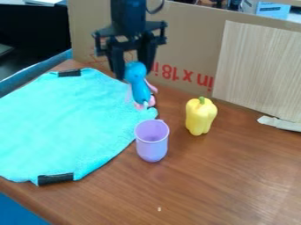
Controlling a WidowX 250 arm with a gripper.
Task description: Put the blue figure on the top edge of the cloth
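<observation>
The gripper (134, 74) hangs from the top edge, left of centre, with one finger at each side of the blue figure's head, shut on it. The blue figure (140, 88) is upright, its lower part by the cloth's right corner, with pink parts around its base. Whether its base touches the surface, I cannot tell. Spread on the left of the table is the turquoise cloth (64, 123), with a black clip at its upper edge and another at its lower edge.
A purple cup (152, 147) stands just right of the cloth, and a yellow pepper (200, 116) is upright farther right. Behind them rises a cardboard wall (188, 48) with a wood-patterned panel (258, 70). The brown table (217, 180) extends to the front right.
</observation>
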